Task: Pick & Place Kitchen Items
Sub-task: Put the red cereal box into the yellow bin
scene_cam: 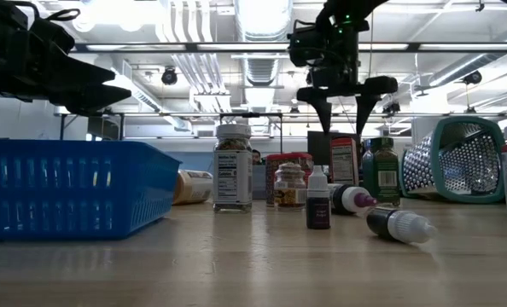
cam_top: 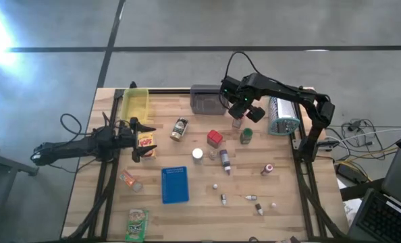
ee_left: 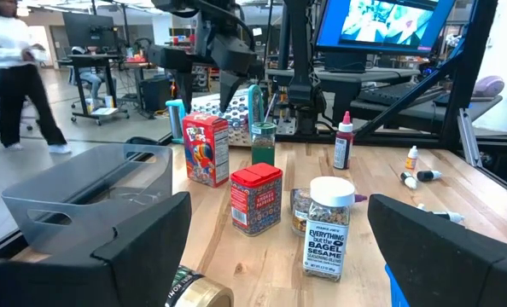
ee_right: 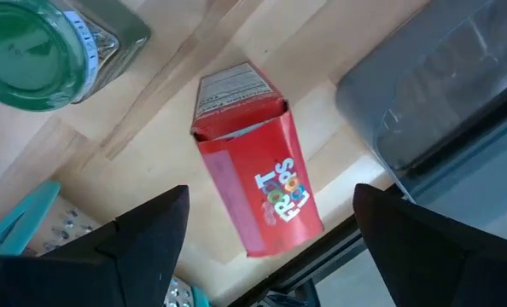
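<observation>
Small jars [cam_top: 179, 128], a red tin [cam_top: 215, 138], a red cereal box [ee_right: 258, 192] and tiny bottles [cam_top: 252, 198] stand scattered across the wooden table.

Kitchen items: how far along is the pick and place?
Early. Nothing looks placed: the yellow bin and grey bin show no items. In hand: the right end effector hangs open above the red cereal box, not gripping. Left end effector is open over a yellow packet. Jars and bottles remain scattered.
</observation>
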`<state>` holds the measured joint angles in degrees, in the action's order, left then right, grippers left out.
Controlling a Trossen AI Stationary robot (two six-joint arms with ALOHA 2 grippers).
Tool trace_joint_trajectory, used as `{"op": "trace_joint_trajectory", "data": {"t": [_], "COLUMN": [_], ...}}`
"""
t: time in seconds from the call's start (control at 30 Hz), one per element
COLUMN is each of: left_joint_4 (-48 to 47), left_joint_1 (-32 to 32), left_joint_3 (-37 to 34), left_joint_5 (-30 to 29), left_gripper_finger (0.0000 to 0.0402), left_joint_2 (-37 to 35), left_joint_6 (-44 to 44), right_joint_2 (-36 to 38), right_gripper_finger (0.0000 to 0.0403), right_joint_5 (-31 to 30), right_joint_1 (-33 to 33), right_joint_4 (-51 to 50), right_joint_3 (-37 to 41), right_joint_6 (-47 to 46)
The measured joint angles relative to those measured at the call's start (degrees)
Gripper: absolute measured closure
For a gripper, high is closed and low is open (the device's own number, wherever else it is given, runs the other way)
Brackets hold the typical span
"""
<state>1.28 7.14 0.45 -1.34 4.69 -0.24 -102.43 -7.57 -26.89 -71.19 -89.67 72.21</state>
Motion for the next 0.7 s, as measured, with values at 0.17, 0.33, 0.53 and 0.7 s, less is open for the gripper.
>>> {"op": "trace_joint_trajectory", "data": {"t": [0.17, 0.33, 0.53, 0.7], "left_joint_4": [0.0, 0.0, 0.0, 0.0], "left_joint_1": [0.0, 0.0, 0.0, 0.0], "left_joint_3": [0.0, 0.0, 0.0, 0.0], "left_joint_5": [0.0, 0.0, 0.0, 0.0], "left_gripper_finger": [0.0039, 0.0039, 0.0039, 0.0039], "left_joint_2": [0.0, 0.0, 0.0, 0.0], "left_joint_6": [0.0, 0.0, 0.0, 0.0], "right_joint_2": [0.0, 0.0, -0.1, -0.1], "right_gripper_finger": [0.0085, 0.0103, 0.0120, 0.0135], "right_joint_5": [0.0, 0.0, -0.4, -0.5], "right_joint_1": [0.0, 0.0, -0.3, -0.7], "right_joint_4": [2.2, 4.9, 7.3, 11.4], "right_joint_3": [2.5, 5.2, 8.4, 10.6], "right_joint_6": [0.8, 1.7, 4.0, 4.2]}}
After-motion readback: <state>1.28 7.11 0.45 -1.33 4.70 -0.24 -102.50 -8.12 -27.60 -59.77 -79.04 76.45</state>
